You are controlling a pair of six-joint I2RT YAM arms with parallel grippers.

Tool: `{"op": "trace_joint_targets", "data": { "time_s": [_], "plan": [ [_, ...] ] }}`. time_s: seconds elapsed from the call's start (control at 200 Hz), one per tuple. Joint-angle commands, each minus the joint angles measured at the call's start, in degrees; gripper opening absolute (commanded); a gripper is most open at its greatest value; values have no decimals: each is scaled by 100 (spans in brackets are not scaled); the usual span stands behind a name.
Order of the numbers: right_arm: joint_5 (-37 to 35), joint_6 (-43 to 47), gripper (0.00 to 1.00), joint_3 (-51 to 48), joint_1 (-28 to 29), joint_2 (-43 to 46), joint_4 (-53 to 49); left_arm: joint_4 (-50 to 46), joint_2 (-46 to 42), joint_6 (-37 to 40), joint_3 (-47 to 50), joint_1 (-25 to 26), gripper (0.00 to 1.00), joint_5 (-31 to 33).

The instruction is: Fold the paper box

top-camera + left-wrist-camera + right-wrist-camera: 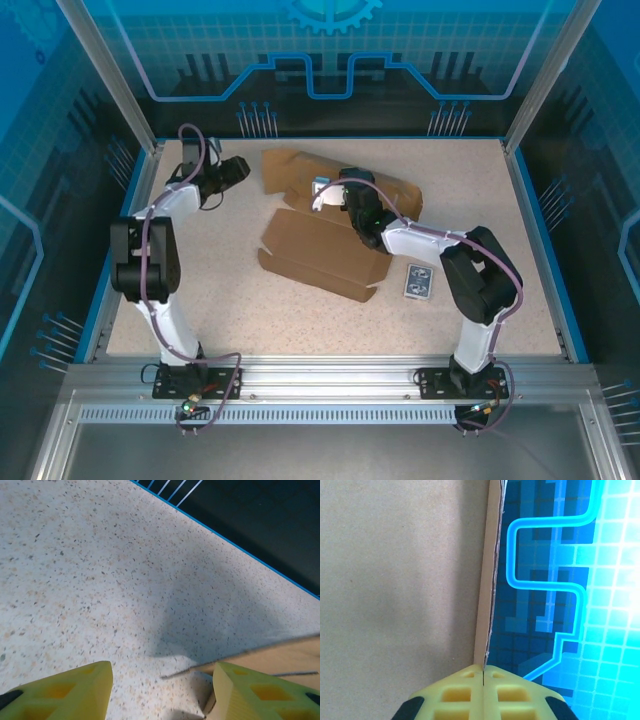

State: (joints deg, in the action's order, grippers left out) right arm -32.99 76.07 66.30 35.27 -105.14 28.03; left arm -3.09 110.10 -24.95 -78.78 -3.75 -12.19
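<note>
Noted: right gripper [483,669], yellow jaws clenched on the thin edge of an upright flap of the plain brown die-cut cardboard paper box [320,250]. Left gripper [160,695] at upper left of the overhead view, released, jaws parted over the speckled beige tabletop [200,290]; a cardboard edge lies just beside its right-hand finger. The paper box sprawls mid-frame, reaching toward upper centre. A small blue-patterned card pack [420,281] lies right of it, apart. Open tabletop at lower left and along the bottom. A blue rim [533,230] bounds the sides.
</note>
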Motion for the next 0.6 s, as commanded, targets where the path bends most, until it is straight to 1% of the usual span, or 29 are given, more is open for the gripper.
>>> {"op": "trace_joint_targets", "data": {
  "time_s": [0.0,0.18,0.28,0.38,0.455,0.595],
  "plan": [
    [-67,263,0,-100,42,-129,475,-509,407,92,-547,-47,56,-286],
    [-50,251,0,-95,33,-126,455,-682,1014,95,-1170,-31,56,-506],
    [-36,233,0,-91,34,-117,416,-708,1300,105,-1468,9,56,-735],
    [-32,207,0,-74,33,-117,375,-715,1532,288,-1734,114,56,-1030],
    [-36,182,0,-69,33,-112,335,-593,1584,410,-1734,185,56,-1277],
    [-15,154,0,-65,17,-93,284,-185,1460,622,-1388,260,56,-1675]
  ]
}}
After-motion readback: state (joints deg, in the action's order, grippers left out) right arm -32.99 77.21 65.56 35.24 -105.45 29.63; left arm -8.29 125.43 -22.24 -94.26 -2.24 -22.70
